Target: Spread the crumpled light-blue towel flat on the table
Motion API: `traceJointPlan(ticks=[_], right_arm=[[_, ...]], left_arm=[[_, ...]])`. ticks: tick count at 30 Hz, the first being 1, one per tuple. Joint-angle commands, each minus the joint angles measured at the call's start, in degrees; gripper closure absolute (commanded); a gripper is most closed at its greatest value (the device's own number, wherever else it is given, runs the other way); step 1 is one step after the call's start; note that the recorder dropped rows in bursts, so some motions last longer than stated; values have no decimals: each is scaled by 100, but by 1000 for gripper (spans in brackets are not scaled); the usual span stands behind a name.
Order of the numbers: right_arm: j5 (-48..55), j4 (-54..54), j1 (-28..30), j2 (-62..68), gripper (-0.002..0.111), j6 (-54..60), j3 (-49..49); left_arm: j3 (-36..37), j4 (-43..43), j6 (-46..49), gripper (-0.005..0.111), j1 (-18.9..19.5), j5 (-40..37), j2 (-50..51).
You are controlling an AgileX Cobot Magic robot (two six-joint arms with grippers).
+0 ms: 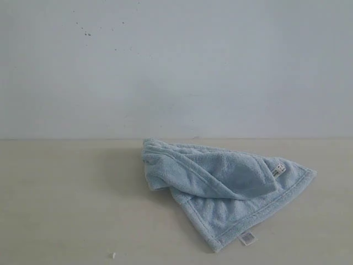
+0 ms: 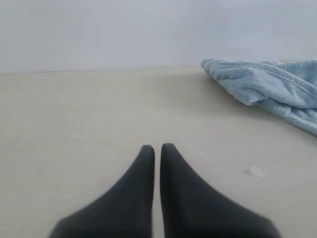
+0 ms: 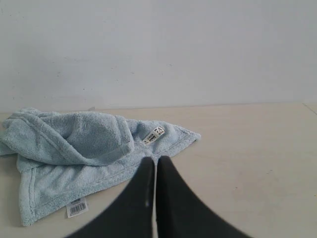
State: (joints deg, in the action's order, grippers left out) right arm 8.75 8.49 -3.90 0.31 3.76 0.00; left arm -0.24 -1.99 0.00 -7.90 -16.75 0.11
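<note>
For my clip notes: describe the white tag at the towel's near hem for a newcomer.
A crumpled light-blue fluffy towel lies on the pale beige table. At its near hem a small white fabric tag juts onto the table; the other tag lies on the towel.

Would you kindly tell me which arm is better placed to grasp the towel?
The right: the right end effector sits close to the towel hem; the left end effector faces bare table, the towel farther off.

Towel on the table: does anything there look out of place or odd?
The towel lies bunched and folded over itself, its hem slanted, not flat on the table. A tiny white scrap lies loose on the table, apart from the towel.
</note>
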Motion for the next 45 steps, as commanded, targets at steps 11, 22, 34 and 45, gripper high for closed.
traceJointPlan(ticks=[11, 22, 34, 45], right_arm=[[-130, 25, -8, -31, 107, -190, 0], [-1115, 1364, -8, -31, 107, -2190, 0], [-247, 1661, -8, -31, 107, -2150, -537], [-25, 1661, -8, 566, 107, -1261, -1159]], left_arm=[[24, 253, 41, 103, -2, 209, -11], [24, -1722, -1154, 103, -2, 1305, -11], [-193, -3116, -1181, 103, -2, 35, -11], [-233, -5814, 1728, 103, -2, -385, -11]])
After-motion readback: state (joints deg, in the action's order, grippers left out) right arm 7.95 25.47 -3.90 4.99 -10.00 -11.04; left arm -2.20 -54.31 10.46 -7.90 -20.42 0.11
